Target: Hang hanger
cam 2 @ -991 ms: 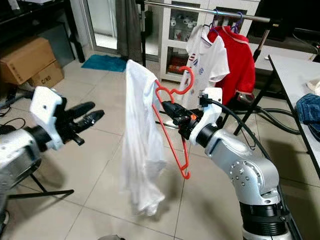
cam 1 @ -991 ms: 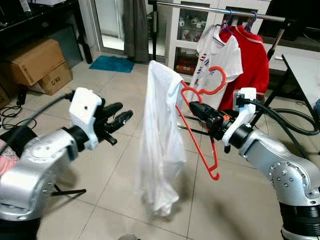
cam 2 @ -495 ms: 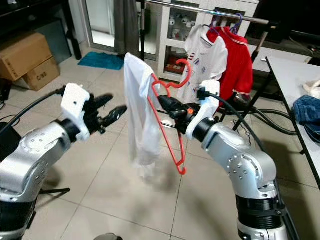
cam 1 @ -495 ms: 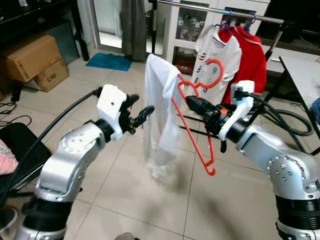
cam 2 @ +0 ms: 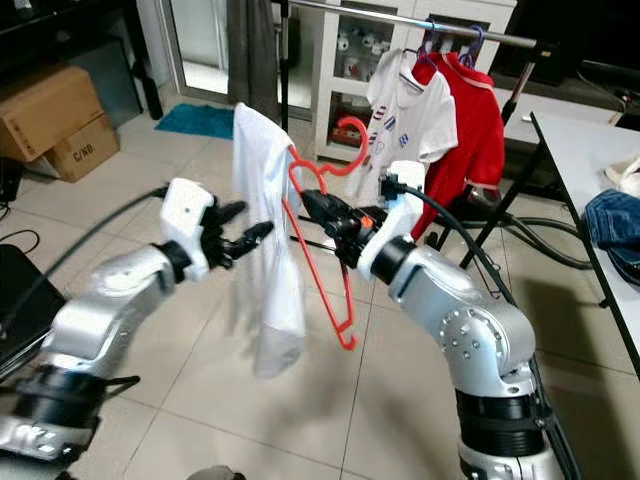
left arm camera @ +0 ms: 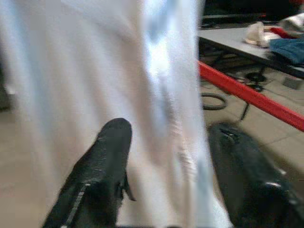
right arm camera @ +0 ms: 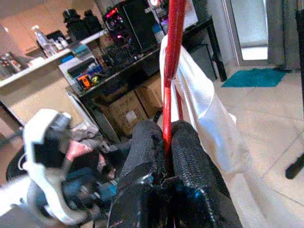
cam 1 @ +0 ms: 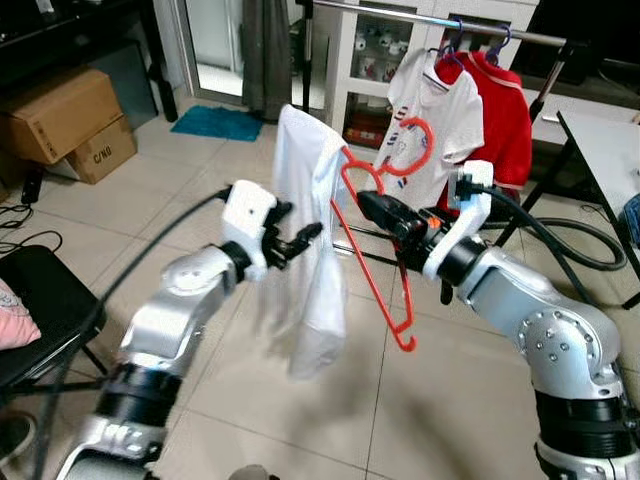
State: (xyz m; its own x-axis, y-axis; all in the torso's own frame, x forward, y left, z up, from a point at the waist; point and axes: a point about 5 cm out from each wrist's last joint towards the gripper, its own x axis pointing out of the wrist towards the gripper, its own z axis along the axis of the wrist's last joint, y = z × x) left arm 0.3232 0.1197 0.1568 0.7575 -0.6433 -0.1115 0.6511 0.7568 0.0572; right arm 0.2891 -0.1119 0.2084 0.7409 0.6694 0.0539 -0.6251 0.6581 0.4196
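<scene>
The red hanger (cam 1: 378, 255) hangs in mid-air between the two arms, tilted, with a white shirt (cam 1: 305, 250) draped over its left shoulder and its hook (cam 1: 418, 150) pointing toward the far clothes rail (cam 1: 440, 25); the right gripper (cam 1: 372, 207) is clamped on the hanger's wire, fingers pressed together around it; the left gripper (cam 1: 300, 238) has its fingers spread either side of the shirt cloth, not closed on it; the step looks like steadying the shirt before carrying it to the rail, beside the white T-shirt (cam 1: 432, 110) and red shirt (cam 1: 503, 110); next the hook must rise over the bar; a cardboard box (cam 1: 95, 150) far left carries lettering too small to read surely.
</scene>
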